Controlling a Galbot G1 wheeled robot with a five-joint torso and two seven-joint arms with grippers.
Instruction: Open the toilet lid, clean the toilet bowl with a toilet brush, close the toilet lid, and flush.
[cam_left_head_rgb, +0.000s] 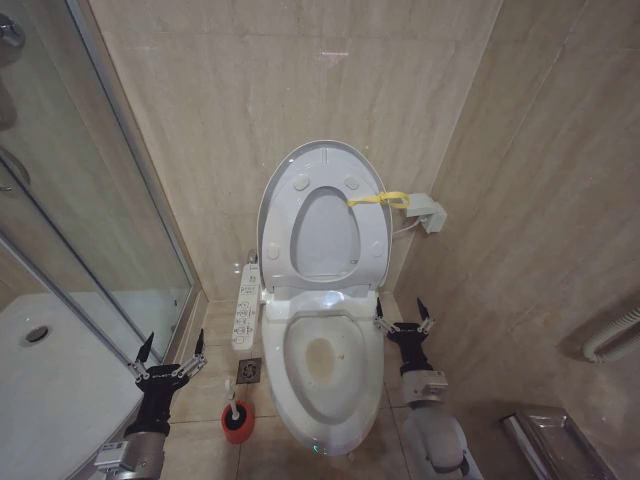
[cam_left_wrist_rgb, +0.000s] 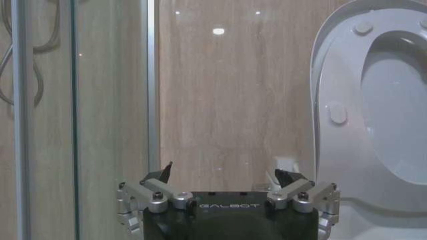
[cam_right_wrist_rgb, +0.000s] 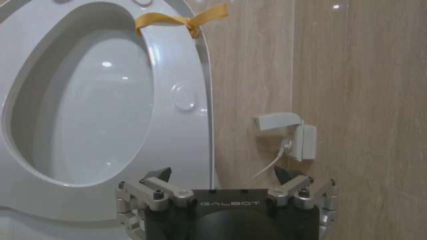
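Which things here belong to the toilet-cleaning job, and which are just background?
Job:
toilet lid, raised, yellow strap on it
toilet bowl, exposed
toilet brush, in its red holder on the floor
left gripper, open
right gripper, open

Background:
shower enclosure
floor drain
wall socket

Toilet lid (cam_left_head_rgb: 325, 160) upright; toilet brush (cam_left_head_rgb: 236, 416) apparently left of toilet bowl (cam_left_head_rgb: 325, 375)

Head high; wrists facing toilet lid (cam_left_head_rgb: 322, 215)
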